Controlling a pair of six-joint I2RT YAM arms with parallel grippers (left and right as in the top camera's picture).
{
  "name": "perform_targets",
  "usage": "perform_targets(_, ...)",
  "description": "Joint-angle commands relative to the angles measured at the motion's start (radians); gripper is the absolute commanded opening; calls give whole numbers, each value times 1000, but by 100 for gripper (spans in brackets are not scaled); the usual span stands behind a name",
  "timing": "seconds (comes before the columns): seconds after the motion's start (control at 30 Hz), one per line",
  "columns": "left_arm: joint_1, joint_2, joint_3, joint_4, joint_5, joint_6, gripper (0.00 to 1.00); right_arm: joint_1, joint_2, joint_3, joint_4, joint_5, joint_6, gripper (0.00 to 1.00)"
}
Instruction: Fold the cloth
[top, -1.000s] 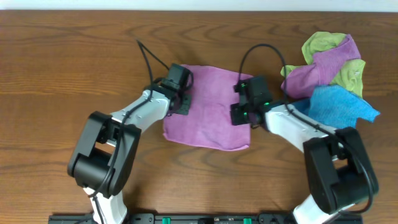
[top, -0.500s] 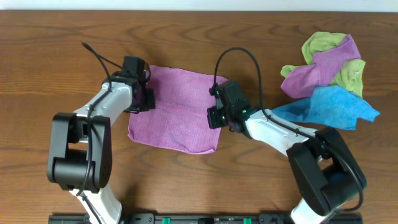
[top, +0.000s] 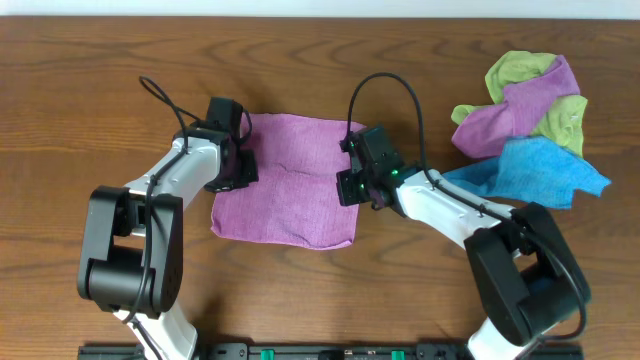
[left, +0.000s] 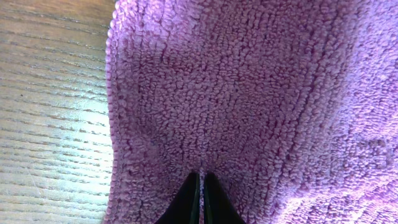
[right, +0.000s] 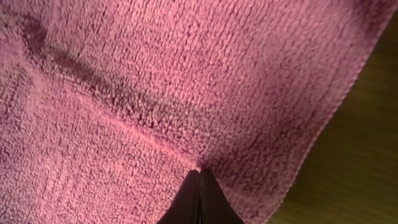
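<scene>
The purple cloth (top: 285, 180) lies spread near the middle of the table, with the left gripper (top: 238, 166) pinching its left border and the right gripper (top: 352, 186) pinching its right border, both pressed together on a thin ridge of fabric. Such a small hold may slip if the arms lift fast or pull apart, and one lost side would give a crooked fold. The pile of cloths (top: 530, 125) near the far right corner is well apart.

The cloth (top: 288, 190) is nubbly, matt purple terry; the table (top: 90, 100) is grained, faintly glossy wood.
</scene>
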Motion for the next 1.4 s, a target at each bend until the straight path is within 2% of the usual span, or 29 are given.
perform_targets(0.0, -19, 90, -93, -43, 51, -29, 6, 10, 23, 13, -8, -6, -15, 1)
perform_targets(0.4, -26, 90, -99, -44, 73, -46, 6, -7, 181, 13, 31, -7, -19, 1)
perform_targets(0.63, -75, 90, -100, -60, 75, -96, 6, -114, 191, 18, 18, 39, -19, 1)
perform_targets(0.83, -106, 90, -100, -21, 71, -158, 6, -206, 191, 23, -29, -11, -43, 1)
perform_targets(1.03, -102, 90, -100, 28, 63, -159, 5, -186, 190, 23, -56, -26, -45, 1)
perform_targets(1.37, -101, 90, -97, 71, -43, -155, 6, -108, 190, 23, -122, -24, -64, 1)
